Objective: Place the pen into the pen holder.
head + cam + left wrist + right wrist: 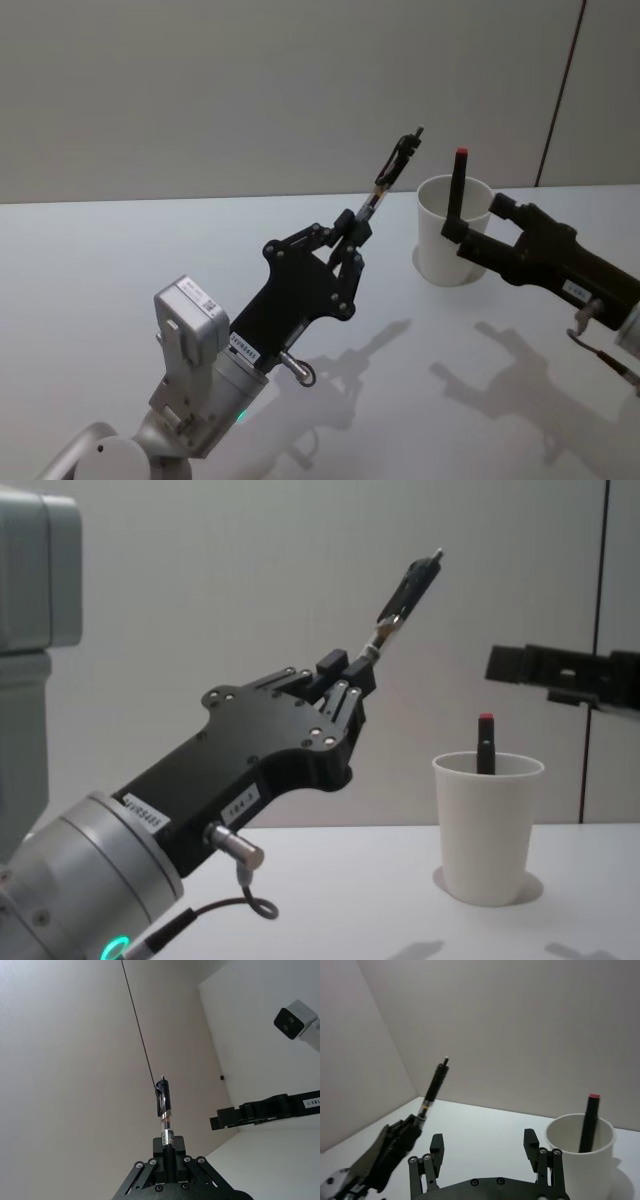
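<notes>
**Two tools raised, pen held clear of the cup**

The left tool (352, 232) is clenched on the lower barrel of the pen (395, 170). It holds the pen well above the tabletop (120, 260), tilted, with the clip end uppermost and leaning toward the far right corner. The pen holder (435, 250), a white paper cup, stands upright near the tabletop's far edge on the right side, apart from the pen. A black marker (457, 190) with a red cap stands inside it. The right tool (478, 222) hangs released, fingers spread, near the cup and above its rim.
</notes>
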Motion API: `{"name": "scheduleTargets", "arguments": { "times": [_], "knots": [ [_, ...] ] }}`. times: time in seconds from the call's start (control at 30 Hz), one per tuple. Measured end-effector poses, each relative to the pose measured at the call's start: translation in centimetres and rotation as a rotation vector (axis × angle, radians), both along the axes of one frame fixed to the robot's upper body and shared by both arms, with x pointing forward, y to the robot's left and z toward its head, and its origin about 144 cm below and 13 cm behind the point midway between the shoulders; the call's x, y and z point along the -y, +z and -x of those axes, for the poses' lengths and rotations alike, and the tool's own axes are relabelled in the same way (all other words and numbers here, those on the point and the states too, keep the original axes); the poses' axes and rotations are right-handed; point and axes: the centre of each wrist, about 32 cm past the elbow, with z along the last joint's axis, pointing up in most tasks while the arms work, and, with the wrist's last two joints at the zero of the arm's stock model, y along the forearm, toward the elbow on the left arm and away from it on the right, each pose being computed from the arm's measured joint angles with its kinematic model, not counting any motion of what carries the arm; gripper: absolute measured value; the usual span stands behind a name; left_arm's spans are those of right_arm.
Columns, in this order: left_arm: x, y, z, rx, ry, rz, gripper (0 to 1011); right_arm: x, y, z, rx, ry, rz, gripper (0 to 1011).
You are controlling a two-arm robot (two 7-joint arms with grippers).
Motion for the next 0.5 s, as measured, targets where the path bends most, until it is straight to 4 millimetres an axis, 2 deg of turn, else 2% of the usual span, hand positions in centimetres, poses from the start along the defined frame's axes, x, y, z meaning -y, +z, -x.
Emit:
{"name": "scheduleTargets", "arguments": {
  "times": [0.5],
  "knots": [
    [0.13,-0.72,-0.50,0.012,-0.041,0.034,123,0.74,0.57,-1.00,-0.057,0.177,-0.089,1002]
  ]
}}
